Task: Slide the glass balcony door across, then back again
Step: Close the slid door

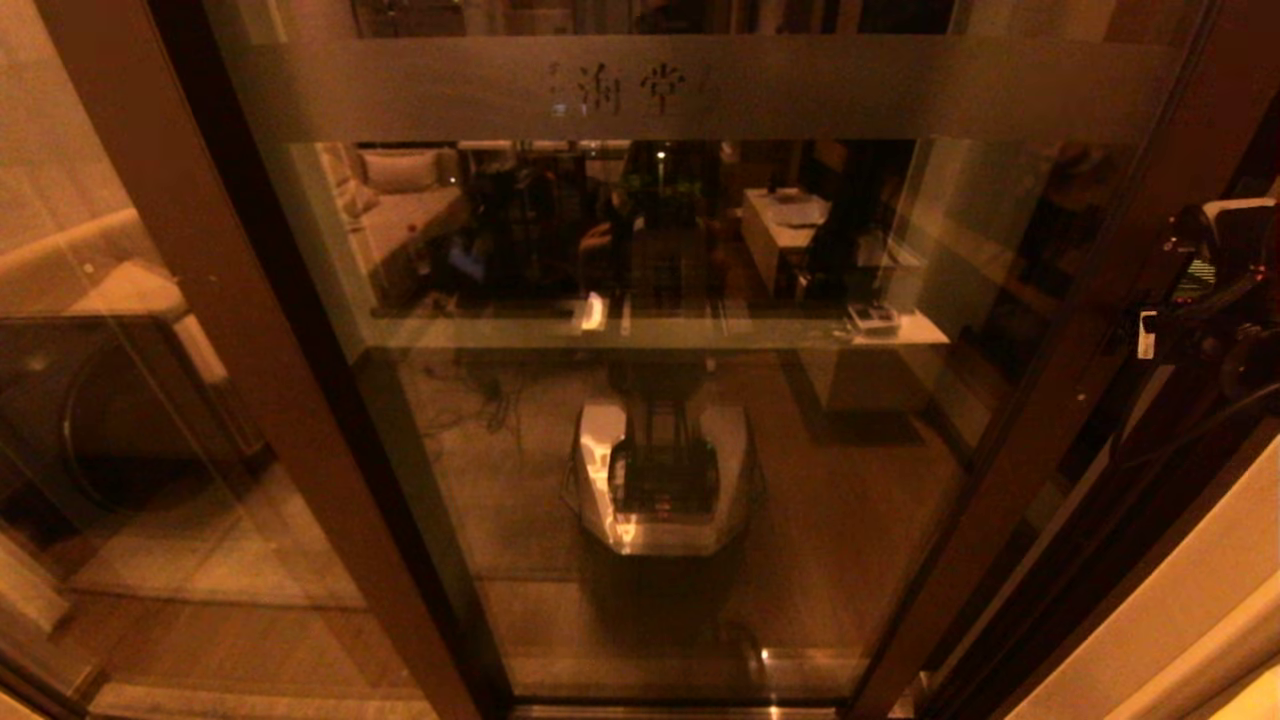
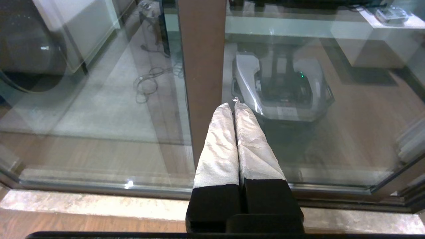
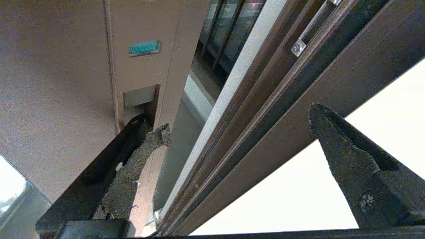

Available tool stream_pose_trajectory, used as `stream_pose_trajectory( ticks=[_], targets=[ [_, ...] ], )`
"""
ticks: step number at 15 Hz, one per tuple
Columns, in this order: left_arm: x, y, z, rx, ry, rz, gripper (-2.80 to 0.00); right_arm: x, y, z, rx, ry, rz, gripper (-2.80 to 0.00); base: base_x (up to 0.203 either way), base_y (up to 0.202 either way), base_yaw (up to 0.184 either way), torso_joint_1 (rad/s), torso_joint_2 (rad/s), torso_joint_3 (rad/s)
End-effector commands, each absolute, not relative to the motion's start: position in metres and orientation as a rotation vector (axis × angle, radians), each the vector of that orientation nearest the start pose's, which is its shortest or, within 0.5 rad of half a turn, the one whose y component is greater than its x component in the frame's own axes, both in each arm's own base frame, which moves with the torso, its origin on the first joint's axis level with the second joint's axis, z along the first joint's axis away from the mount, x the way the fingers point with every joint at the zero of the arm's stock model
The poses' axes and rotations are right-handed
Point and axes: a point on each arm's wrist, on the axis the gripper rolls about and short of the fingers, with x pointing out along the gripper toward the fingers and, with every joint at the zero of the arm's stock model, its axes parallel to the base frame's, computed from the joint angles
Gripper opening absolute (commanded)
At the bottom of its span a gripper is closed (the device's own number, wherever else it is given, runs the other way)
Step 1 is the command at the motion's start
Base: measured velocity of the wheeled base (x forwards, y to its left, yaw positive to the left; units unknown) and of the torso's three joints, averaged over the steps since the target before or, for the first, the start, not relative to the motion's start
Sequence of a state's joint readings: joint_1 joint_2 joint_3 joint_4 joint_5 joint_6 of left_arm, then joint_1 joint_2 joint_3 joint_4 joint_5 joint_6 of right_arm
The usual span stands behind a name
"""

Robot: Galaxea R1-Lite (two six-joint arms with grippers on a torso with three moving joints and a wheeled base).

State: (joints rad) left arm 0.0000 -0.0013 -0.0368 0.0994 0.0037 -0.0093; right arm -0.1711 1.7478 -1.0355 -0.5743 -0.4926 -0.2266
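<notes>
The glass balcony door (image 1: 660, 400) fills the middle of the head view, its frosted band (image 1: 700, 90) with faint characters running across the top of the frame and its dark brown right stile (image 1: 1040, 420) slanting down toward the lower left. Glare and reflections of the room, and of the robot's own base, cover the pane. Another brown upright (image 1: 250, 330) crosses the left of the frame, with a further glass panel (image 1: 130, 400) beyond it. The right pincer (image 3: 237, 118) sits at the right edge of the head view beside the stile; in its wrist view the two fingers stand spread apart, one finger (image 3: 149, 146) lying against the recessed handle pocket (image 3: 139, 99) in the stile's face, the other out toward the side frame rails (image 3: 265, 109). It grasps nothing yet. The left pincer (image 2: 231, 105) is parked low, clenched with nothing between its wrapped fingers, pointing at the bottom of the glass near a brown upright (image 2: 202, 66). As a judgement, the task looks to be at a slide's start: the hold on the handle is being set, but which of the two slides is in hand cannot be told.
</notes>
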Motion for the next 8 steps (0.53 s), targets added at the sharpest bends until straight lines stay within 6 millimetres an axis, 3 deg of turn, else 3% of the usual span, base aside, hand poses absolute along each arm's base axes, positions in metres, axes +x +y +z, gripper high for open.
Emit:
stream_pose_trajectory(
  ticks=[1,8],
  targets=[
    [-0.026,0.000,0.075,-0.009,0.061,0.005,-2.80,0.331,-0.073,0.223,-0.239,0.210,-0.665,0.00,0.000,0.000,0.000,0.000,0.00,0.000],
    [-0.026,0.000,0.075,-0.010,0.062,0.005,-2.80,0.335,-0.085,0.225,-0.236,0.205,-0.695,0.00,0.000,0.000,0.000,0.000,0.00,0.000]
  ],
)
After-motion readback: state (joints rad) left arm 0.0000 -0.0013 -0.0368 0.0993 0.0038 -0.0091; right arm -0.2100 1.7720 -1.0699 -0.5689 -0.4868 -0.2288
